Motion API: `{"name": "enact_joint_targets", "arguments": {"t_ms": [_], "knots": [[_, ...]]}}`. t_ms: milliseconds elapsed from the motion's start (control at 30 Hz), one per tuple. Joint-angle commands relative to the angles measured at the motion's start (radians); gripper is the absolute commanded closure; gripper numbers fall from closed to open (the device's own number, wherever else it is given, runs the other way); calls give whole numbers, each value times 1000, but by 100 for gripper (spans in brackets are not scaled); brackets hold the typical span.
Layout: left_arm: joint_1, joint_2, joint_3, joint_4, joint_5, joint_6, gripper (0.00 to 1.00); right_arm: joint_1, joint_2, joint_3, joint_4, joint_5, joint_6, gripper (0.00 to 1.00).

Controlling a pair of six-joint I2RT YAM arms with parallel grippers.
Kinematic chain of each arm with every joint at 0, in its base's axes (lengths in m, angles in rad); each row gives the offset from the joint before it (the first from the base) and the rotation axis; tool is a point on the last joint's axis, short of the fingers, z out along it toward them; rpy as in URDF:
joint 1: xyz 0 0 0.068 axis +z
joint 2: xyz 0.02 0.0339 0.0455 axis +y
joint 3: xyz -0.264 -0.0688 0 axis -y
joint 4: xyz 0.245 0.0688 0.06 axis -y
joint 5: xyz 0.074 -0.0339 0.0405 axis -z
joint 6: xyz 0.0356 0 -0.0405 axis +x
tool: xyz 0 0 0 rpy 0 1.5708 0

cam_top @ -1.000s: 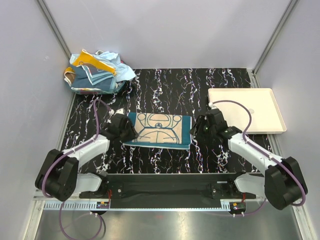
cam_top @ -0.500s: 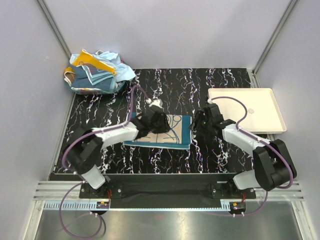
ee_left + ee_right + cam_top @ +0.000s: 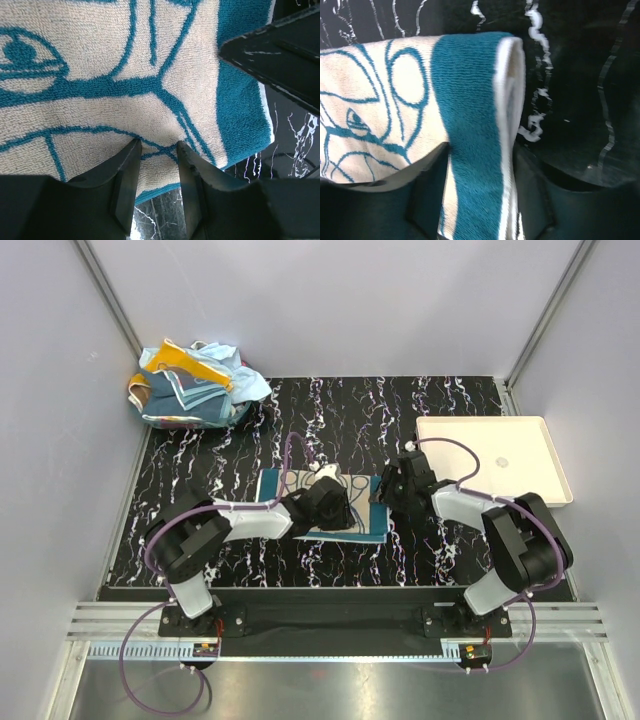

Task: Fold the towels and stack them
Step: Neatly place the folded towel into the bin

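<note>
One towel (image 3: 280,487), teal with a beige centre, lies folded flat at the middle of the black marbled table. My left arm reaches across it, and the left gripper (image 3: 340,512) rests on its right half. The left wrist view shows that gripper (image 3: 157,145) open, fingertips down on the towel (image 3: 125,100) near its front edge. My right gripper (image 3: 386,496) is at the towel's right edge. Seen from its wrist, it (image 3: 480,148) stands open astride the towel's rounded teal edge (image 3: 470,100). The other towels (image 3: 190,385) sit in a crumpled heap at the back left corner.
A shallow cream tray (image 3: 495,455) lies at the right side of the table, just behind the right arm. Grey walls close in the table on the left, back and right. The two grippers stand close together over the towel's right end.
My left arm has swung from the towel's left edge rightward across it to its right half. The right gripper has stayed at the right edge, shifting slightly toward the towel.
</note>
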Motion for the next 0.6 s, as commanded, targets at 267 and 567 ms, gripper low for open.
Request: {"name": "enact_joint_targets", "arguments": {"t_ms": [267,567], "knots": [[-25,-109,36,-98,21,-1,60,41,30,50,-134,163,-25,100],[-6,-400,251,-451,39,132,57,41,-58,352,-521,431,-232,100]]}}
